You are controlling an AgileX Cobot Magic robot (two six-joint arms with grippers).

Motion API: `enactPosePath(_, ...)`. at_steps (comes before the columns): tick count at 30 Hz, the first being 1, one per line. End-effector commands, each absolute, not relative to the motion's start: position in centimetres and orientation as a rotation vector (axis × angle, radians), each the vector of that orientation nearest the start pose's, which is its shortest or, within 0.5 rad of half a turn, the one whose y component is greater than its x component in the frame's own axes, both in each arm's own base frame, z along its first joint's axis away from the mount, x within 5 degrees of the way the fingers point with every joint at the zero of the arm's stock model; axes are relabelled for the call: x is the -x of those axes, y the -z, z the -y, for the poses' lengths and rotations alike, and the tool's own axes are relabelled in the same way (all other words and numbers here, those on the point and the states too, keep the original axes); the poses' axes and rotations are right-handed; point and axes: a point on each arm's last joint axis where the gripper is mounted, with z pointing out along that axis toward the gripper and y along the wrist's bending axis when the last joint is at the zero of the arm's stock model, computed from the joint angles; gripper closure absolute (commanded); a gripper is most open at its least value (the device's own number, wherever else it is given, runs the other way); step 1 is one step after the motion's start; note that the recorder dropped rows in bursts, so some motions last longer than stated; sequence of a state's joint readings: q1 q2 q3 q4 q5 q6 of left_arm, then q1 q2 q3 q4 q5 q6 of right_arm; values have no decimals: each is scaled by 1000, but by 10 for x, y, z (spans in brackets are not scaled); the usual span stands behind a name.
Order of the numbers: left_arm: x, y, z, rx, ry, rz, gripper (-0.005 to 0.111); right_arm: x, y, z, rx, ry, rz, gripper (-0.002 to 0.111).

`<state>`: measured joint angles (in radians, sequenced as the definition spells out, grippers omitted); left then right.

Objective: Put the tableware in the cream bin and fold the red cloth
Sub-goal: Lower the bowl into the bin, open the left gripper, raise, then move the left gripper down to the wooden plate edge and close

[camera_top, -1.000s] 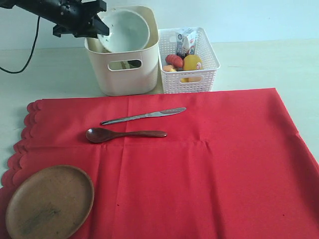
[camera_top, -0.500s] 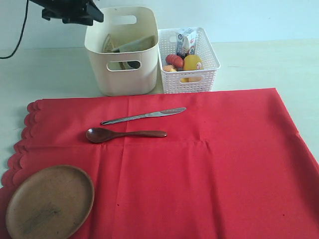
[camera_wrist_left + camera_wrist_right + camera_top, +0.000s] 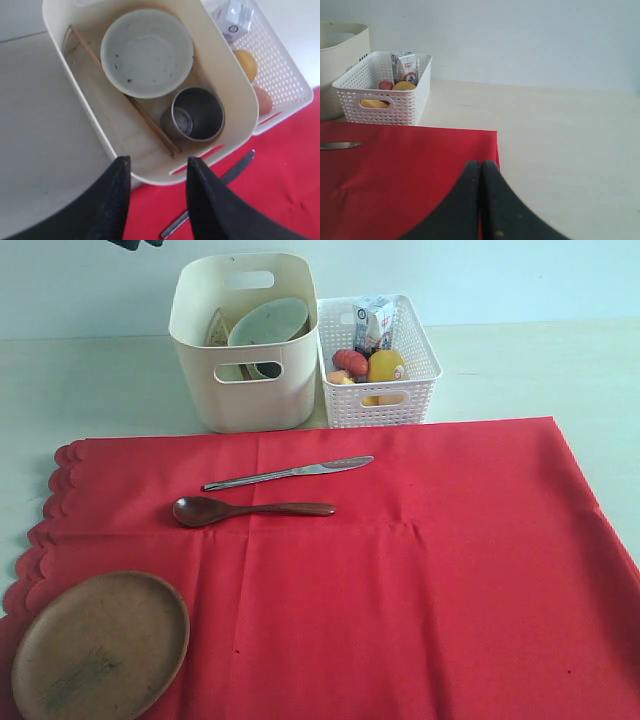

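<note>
Three pieces already lay in the tall cream plastic bin (image 3: 232, 95): the pale speckled bowl (image 3: 147, 52), the steel cup (image 3: 197, 114) and the pair of wooden chopsticks (image 3: 150, 125). On the large bright red cloth (image 3: 420, 570), spread flat and unfolded on the table (image 3: 100, 380), were the steel knife (image 3: 288, 473), the dark spoon (image 3: 250, 510) and the round brown wooden plate (image 3: 100, 645). The left pincer (image 3: 159, 160) hung released and empty above the bin. The right pincer (image 3: 479, 164) was clenched on nothing, low over a plain corner of the cloth. About half the clearing looked done, with the folding not begun.
</note>
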<state>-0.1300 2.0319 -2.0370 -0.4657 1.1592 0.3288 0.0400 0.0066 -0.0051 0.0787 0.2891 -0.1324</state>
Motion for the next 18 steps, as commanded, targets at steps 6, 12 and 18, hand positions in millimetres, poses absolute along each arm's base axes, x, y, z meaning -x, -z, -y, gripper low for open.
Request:
enactPosePath(6, -409, -348, 87, -470, 509, -2579, 69, -55, -188, -4, 94, -5, -1762, 108)
enactPosePath(12, -385, -332, 80, -468, 472, -2675, 69, -55, -188, -4, 94, -5, -1762, 108)
enactPosePath(18, -357, -304, 71, -430, 501, -2802, 69, -55, -188, -4, 94, -5, -1762, 108)
